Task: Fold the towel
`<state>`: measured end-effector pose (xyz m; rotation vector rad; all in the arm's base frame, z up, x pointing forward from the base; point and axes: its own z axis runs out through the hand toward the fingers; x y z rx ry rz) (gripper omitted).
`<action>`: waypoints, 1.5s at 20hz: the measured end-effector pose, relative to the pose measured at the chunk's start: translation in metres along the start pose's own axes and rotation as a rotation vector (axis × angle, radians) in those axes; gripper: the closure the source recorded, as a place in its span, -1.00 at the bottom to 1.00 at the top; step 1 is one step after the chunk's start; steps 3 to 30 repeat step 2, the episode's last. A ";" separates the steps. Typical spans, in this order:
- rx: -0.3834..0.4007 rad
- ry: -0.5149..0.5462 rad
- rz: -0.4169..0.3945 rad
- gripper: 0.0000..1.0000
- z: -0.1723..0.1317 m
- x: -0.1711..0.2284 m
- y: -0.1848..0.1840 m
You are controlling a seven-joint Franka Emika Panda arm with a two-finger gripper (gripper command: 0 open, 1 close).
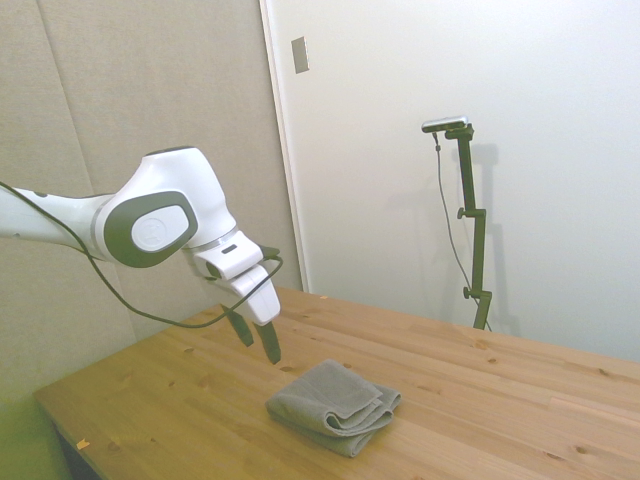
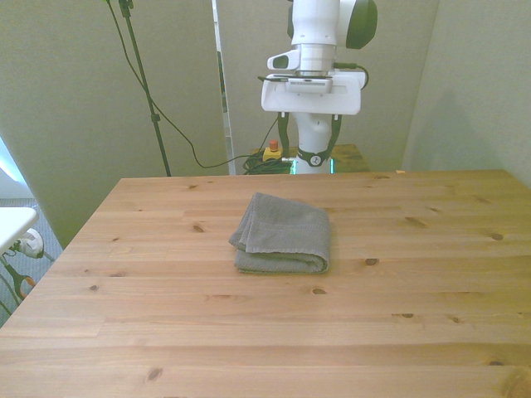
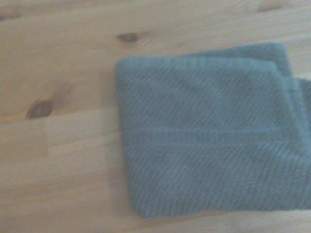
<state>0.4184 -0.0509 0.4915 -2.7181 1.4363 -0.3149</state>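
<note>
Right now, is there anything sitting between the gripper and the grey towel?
Nothing visible. The gripper hangs open above the table, apart from the towel, with only bare wood and air between them.

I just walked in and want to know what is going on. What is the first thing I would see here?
You would see the grey towel first, lying folded in layers near the middle of the wooden table, with nothing else on the wood. Next is the big white robot arm, whose gripper hangs open in the air above the table, just short of the towel and not touching it.
</note>
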 end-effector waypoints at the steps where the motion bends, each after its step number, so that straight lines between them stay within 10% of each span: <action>1: -0.004 -0.016 -0.030 -1.00 0.003 -0.016 -0.002; 30: -0.005 -0.028 -0.058 -1.00 0.006 -0.032 -0.004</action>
